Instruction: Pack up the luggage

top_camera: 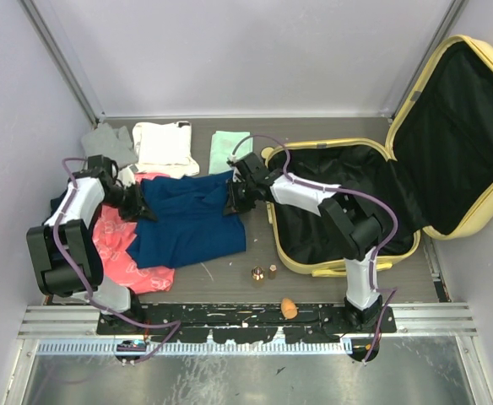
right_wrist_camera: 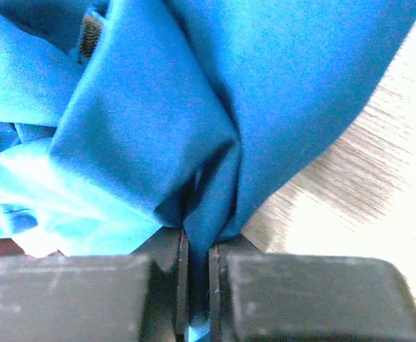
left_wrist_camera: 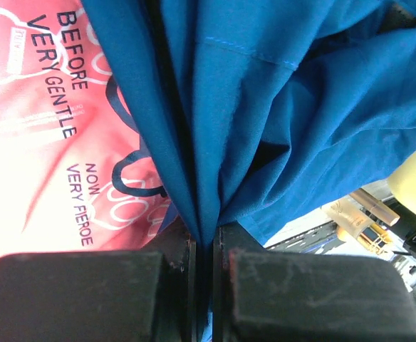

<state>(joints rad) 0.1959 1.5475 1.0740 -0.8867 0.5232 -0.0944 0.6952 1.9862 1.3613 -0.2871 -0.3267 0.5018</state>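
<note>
Left fingers (left_wrist_camera: 172, 296) and right fingers (right_wrist_camera: 158, 299) pinching blue garment (top_camera: 192, 215), luggage (top_camera: 331, 143) open alongside

The blue cloth (top_camera: 192, 221) covers much of the red shirt (top_camera: 116, 245) near the left edge of the counter (top_camera: 221, 274). The luggage (top_camera: 348, 211) lid runs off the top view's right edge. Two small items (top_camera: 257, 272) by the near edge are too small to identify

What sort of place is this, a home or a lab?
Probably a lab test cell: plain grey walls enclose a table, two robot arms are bolted to a metal rail, and clothes sit beside the open luggage.
</note>
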